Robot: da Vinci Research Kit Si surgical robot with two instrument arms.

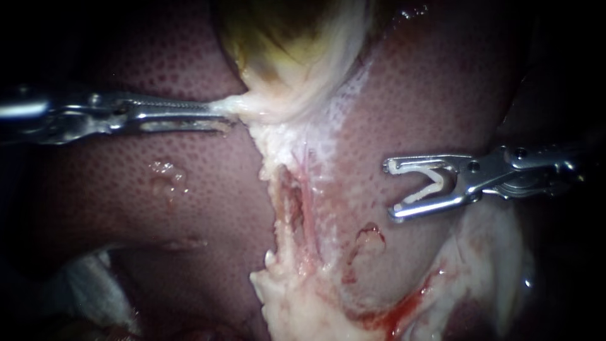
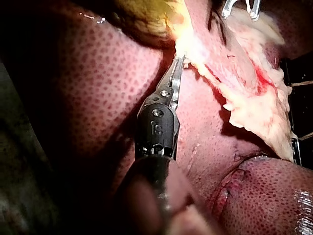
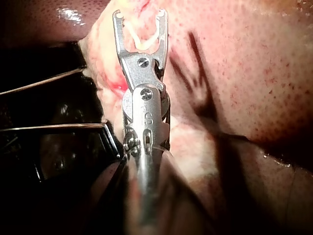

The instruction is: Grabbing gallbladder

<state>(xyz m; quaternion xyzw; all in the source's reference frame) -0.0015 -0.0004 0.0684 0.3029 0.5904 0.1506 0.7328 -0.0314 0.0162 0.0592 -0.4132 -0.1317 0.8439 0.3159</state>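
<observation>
The yellow-green gallbladder [image 1: 290, 44] lies at the top of the endoscope view, narrowing into pale tissue. My left instrument [image 1: 224, 113] comes in from the left, and its jaws are shut on that pale lower end of the gallbladder, which is drawn out leftward. The left wrist view shows the same grip [image 2: 178, 61] under the gallbladder [image 2: 146, 17]. My right instrument [image 1: 391, 189] hovers over the liver [image 1: 442, 95] on the right, touching no tissue. Its jaws stand wide apart around a white clip [image 1: 435, 186] that touches both; the right wrist view shows the instrument [image 3: 140, 17] and clip [image 3: 146, 41] likewise.
A strip of raw pale tissue [image 1: 297, 208] runs down from the gallbladder between the liver lobes. A little blood [image 1: 404, 309] lies near its lower right. White gauze [image 1: 95, 290] shows at the lower left. Thin wires [image 3: 49, 78] lie beside the right instrument.
</observation>
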